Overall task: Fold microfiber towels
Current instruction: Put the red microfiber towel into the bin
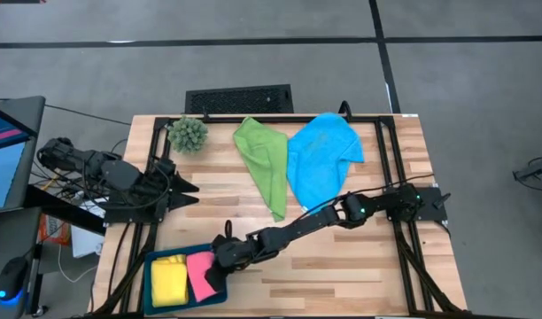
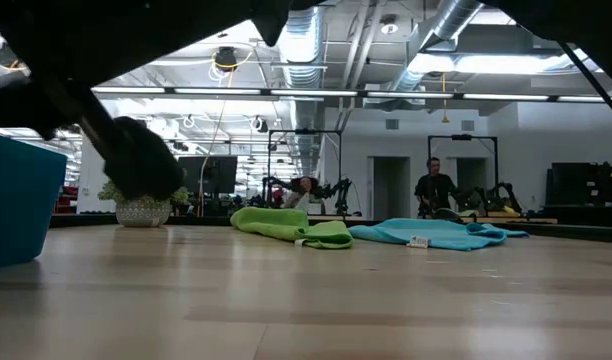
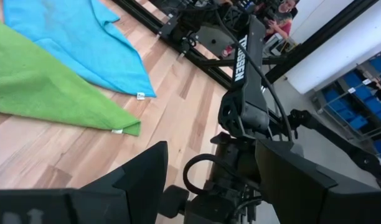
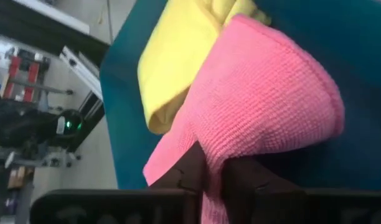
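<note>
Pink towel (image 4: 259,106) fills the right wrist view, folded, lying in the teal tray (image 1: 152,266) with its edge pressed against the folded yellow towel (image 1: 169,279) beside it. Right gripper (image 1: 220,266) is reached down into the tray at the pink towel; its two dark fingers (image 4: 190,171) stand close together with a narrow gap, a fold of pink cloth lying at and between them. Whether the fingers are pinching that fold or letting go of it cannot be told.

Taking the tray as reference, at the near left corner of the wooden table (image 1: 360,275):
- Right arm runs from the tray diagonally across the table to its base at the right edge.
- Green towel (image 1: 264,159) lies unfolded and limp, well apart from the tray, toward the far side of the table.
- Blue towel (image 1: 320,155) lies unfolded just beyond the green one, farther from the tray, the two touching or nearly so along one edge.
- Spiky green ball plant (image 1: 188,133) stands at the far edge, straight back from the tray.
- Left gripper (image 1: 187,190) waits between tray and plant at the left edge, fingers spread wide, nothing in them.
</note>
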